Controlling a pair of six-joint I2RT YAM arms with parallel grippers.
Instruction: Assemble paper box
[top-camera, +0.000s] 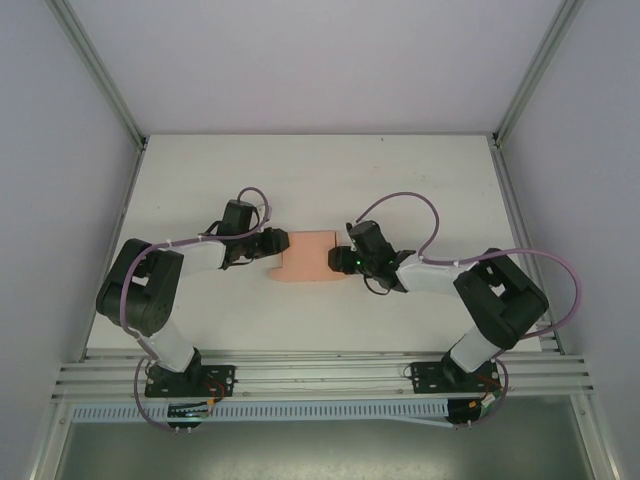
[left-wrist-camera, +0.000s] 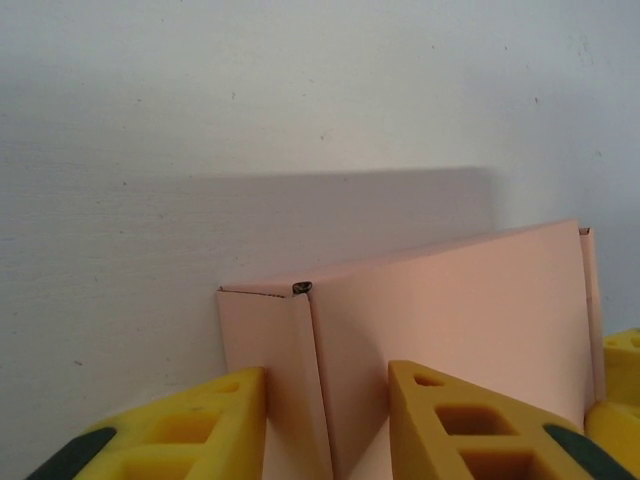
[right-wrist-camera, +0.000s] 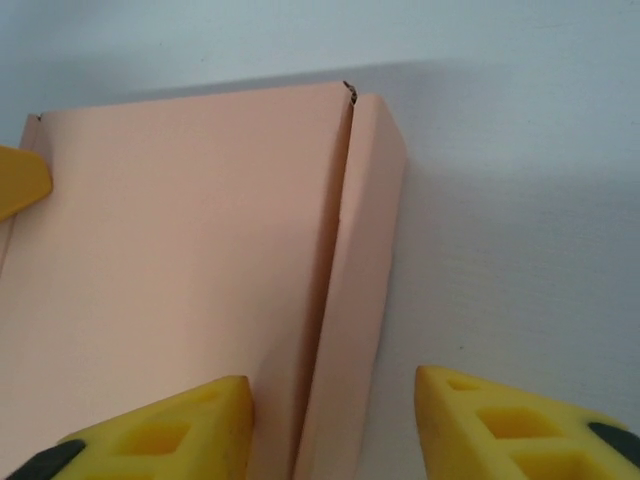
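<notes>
Salmon-pink thin card box (top-camera: 312, 256) lying flat between both grippers.
I am watching the right gripper (right-wrist-camera: 333, 385) straddling one side flap, jaws apart, likely to fold it; the left gripper (left-wrist-camera: 328, 375) is bracing the opposite flap, clamped or not I cannot tell.

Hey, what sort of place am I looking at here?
Probably a robotics lab test cell: a white table boxed in by plain walls and metal rails, a left arm and a right arm bolted at its near edge, and a pink paper box between them.
</notes>
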